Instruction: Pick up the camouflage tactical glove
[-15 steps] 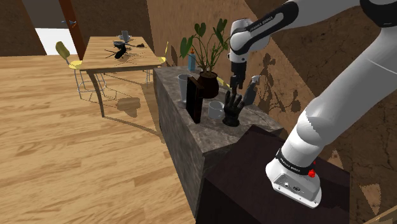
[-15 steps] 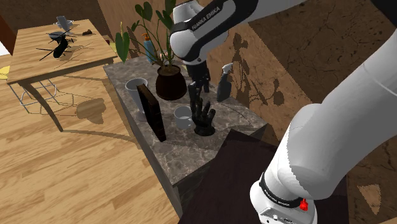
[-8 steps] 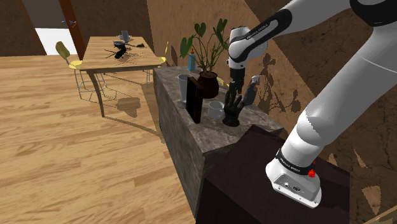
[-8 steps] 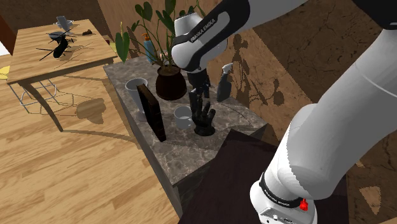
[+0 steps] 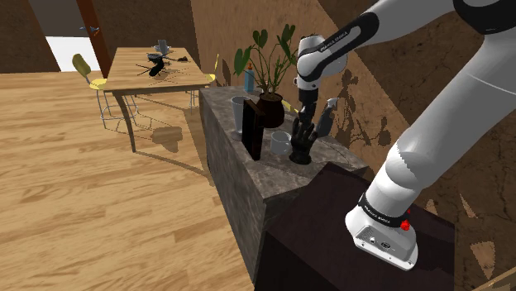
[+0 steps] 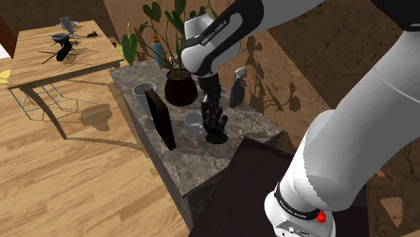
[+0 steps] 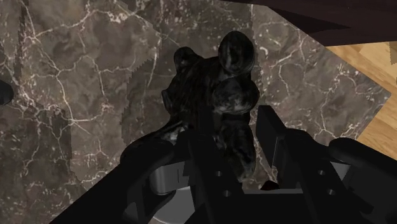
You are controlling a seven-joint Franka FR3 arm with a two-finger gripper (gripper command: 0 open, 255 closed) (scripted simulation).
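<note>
while the wooden floor (image 5: 83, 207) spreads over the whole left of the shoulder view, the white arm (image 5: 446, 107) crosses the right side and bends down toward the middle. the dark stand (image 5: 331, 231) sits at the lower right, and the marble counter (image 5: 236, 174) is just beside it, in the centre. a wooden dining table (image 5: 132, 74) is in the upper left, well apart from the counter. on the counter are a potted plant (image 5: 270, 107), a tall dark slab (image 5: 251, 132), a spray bottle (image 5: 327, 116) and a pale cup (image 5: 279, 142). the glove (image 5: 302, 145), dark with grey mottling, stands upright in the centre of the frame, between the cup and the bottle. the gripper (image 7: 230, 121) is over it, released, its fingers (image 7: 272, 130) apart on both sides of the glove's raised fingers.
</note>
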